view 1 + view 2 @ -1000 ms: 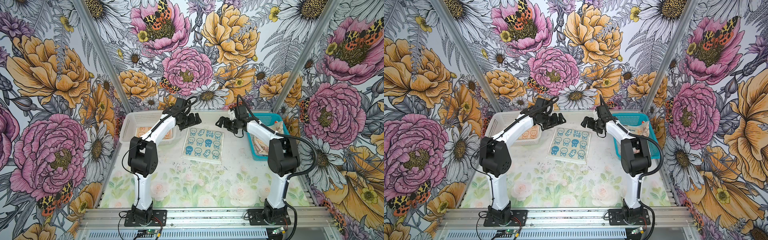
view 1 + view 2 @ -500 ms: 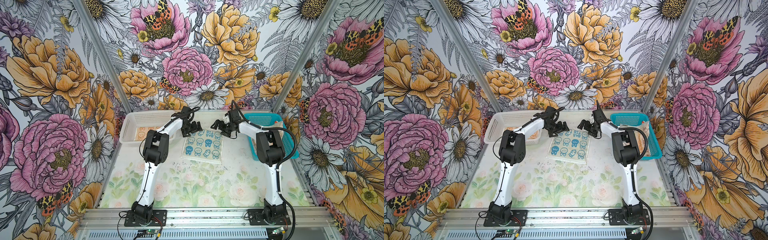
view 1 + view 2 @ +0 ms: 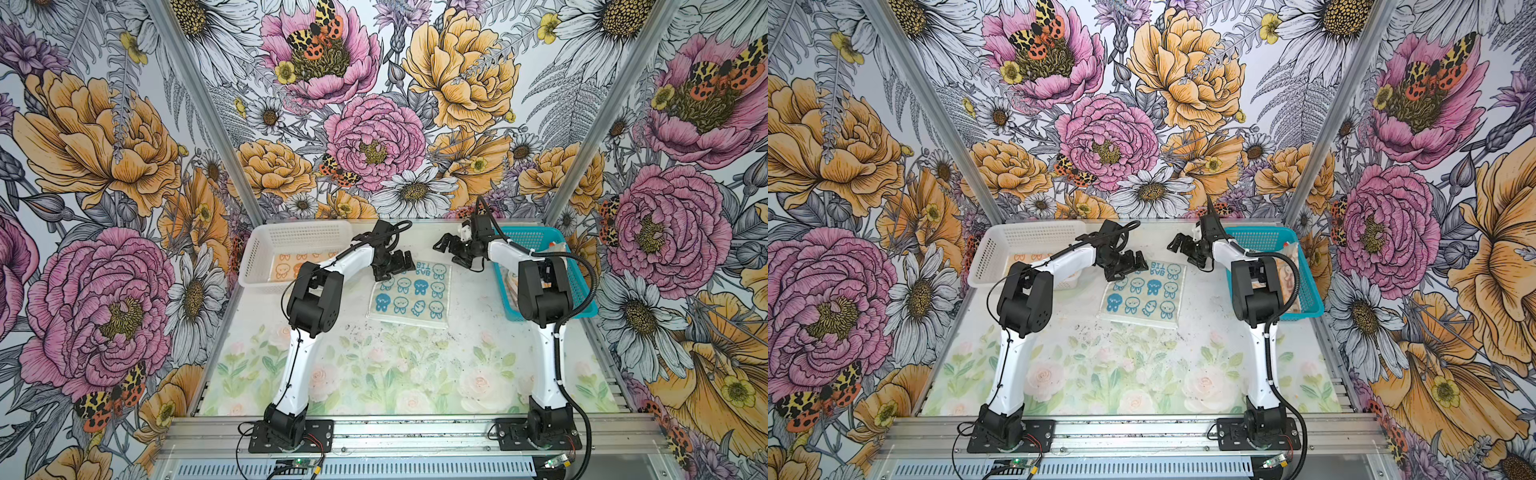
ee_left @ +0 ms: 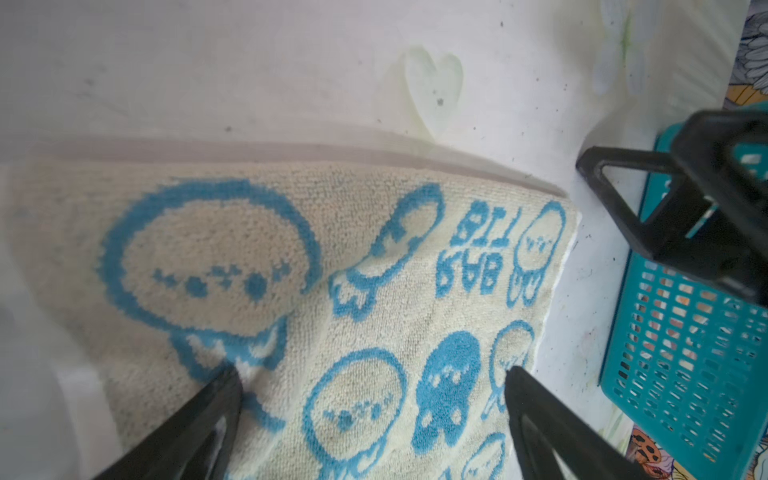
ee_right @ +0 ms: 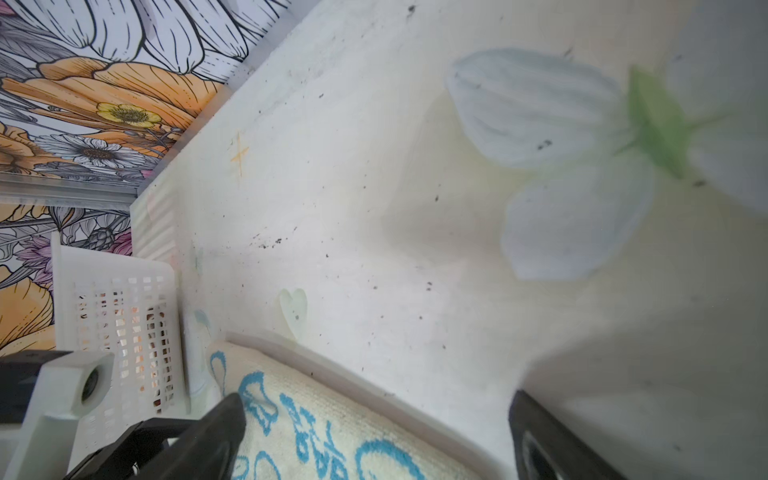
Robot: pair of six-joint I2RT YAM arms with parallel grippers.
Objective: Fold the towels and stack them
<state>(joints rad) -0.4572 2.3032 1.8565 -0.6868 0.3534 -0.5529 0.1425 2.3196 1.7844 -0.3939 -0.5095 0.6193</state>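
Top views | left gripper (image 3: 397, 268) and right gripper (image 3: 451, 255) now dropped to towel (image 3: 409, 295) far corners, near table (image 3: 415, 374) far edge | both spread wide, empty | I expect corner pinch next

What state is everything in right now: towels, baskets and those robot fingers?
Blue-print towel: flat on table, ungripped.
Orange towel: lying in white basket.
Teal basket: holds peach towel.
Left fingers: open above blue-print towel.
Right fingers: open, empty.
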